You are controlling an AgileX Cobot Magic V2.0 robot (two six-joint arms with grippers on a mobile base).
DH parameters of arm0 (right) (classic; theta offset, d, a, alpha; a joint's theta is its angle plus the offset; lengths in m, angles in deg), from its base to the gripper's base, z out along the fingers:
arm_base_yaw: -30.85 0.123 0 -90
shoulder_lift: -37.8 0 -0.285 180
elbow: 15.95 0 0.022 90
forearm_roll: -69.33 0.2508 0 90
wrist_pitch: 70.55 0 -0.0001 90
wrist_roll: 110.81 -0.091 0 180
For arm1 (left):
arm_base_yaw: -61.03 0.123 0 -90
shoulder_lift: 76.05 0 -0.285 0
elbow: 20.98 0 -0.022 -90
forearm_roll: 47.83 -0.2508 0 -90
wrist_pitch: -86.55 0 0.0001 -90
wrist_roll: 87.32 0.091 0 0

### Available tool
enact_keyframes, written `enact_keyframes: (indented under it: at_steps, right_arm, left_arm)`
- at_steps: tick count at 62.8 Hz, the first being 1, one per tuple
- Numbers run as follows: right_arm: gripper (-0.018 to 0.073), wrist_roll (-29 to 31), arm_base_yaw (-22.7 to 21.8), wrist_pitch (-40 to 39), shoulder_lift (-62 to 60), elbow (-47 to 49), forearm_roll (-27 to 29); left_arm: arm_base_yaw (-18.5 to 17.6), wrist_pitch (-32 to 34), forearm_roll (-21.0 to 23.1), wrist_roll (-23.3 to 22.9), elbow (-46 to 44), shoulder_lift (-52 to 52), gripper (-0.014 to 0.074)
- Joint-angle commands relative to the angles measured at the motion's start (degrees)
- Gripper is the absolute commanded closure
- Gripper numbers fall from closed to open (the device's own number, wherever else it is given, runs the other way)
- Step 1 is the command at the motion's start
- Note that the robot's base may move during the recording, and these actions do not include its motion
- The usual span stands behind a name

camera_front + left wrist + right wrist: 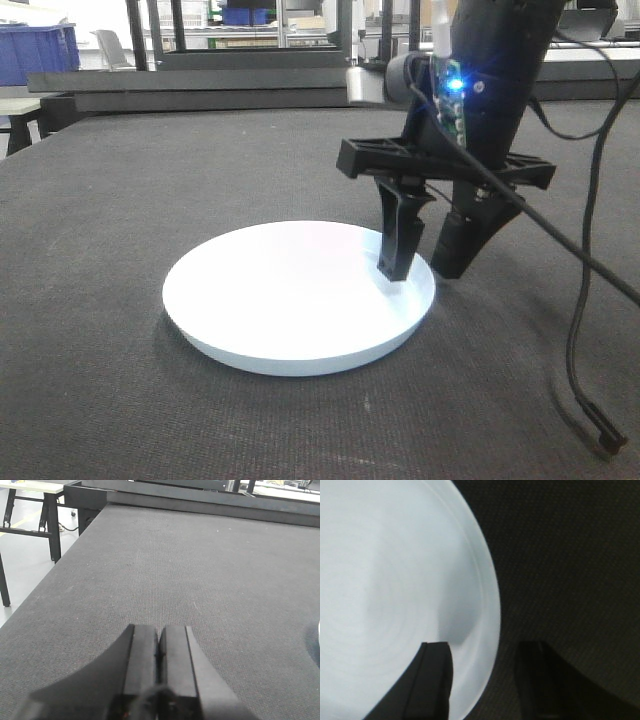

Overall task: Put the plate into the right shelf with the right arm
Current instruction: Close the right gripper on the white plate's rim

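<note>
A white round plate [290, 295] lies flat on the dark grey table. My right gripper [422, 272] is open and straddles the plate's right rim: one finger [400, 240] is inside the plate, the other [470, 240] is outside on the table. In the right wrist view the plate [395, 595] fills the left, and the right gripper [485, 652] has the rim between its fingers. My left gripper [159, 645] is shut and empty over bare table. The plate's edge barely shows at the right border of the left wrist view. The right shelf is out of view.
A black cable [585, 330] hangs from the right arm and trails onto the table at the right. A black rail [200, 95] runs along the table's far edge. A blue bin [35, 50] stands behind at the left. The table's left edge [45, 580] drops to the floor.
</note>
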Motion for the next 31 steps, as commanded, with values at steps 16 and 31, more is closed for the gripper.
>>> enact_keyframes:
  at_steps: [16,31]
  right_arm:
    - [0.0171,-0.2,0.0,-1.1,-2.0,1.8,1.1]
    - [0.0171,-0.2,0.0,-1.8,-1.8,1.8,1.1]
  left_arm:
    - [-0.4,4.8,0.1,-0.3,0.6,-0.2,0.0643]
    - [-0.4,4.8,0.1,-0.3,0.6,-0.2,0.0643]
